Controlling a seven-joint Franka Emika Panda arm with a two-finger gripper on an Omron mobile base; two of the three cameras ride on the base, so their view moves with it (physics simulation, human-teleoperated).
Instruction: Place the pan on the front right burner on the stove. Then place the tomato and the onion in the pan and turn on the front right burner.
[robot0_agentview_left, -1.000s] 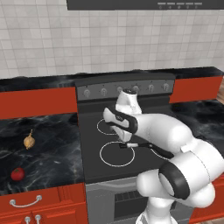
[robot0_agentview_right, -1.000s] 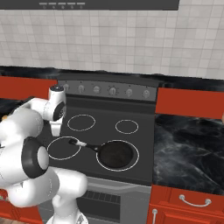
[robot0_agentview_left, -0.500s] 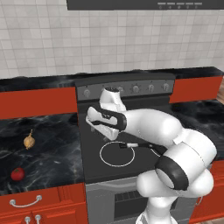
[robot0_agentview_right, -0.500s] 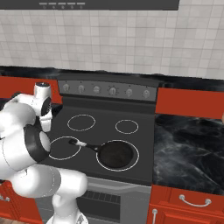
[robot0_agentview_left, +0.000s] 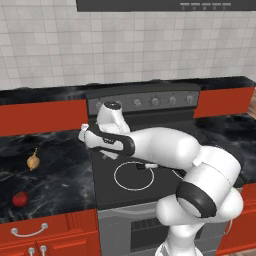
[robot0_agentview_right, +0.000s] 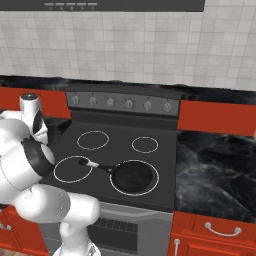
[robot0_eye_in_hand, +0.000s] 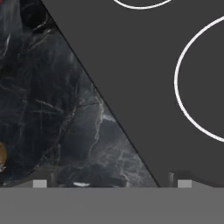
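The gripper (robot0_eye_in_hand: 112, 183) has its jaws spread wide and holds nothing, hanging above the left edge of the stove (robot0_agentview_right: 165, 165) where black glass meets the dark marble counter (robot0_agentview_left: 60, 170). Out on that counter the onion (robot0_agentview_left: 33, 161) lies well apart from the tomato (robot0_agentview_left: 20, 198), which sits near the front edge. The pan (robot0_agentview_right: 131, 176) rests inside the front right burner (robot0_agentview_right: 153, 186), its handle pointing left toward the front left ring.

We see black pan (robot0_agentview_right: 132, 176) w/ silver-tipped handle, centre frame; black stove (robot0_agentview_right: 115, 145) w/ white rings; red tomato (robot0_agentview_left: 20, 199), tan onion (robot0_agentview_left: 33, 161) at left; black marbled surface (robot0_agentview_left: 55, 170); red drawers.
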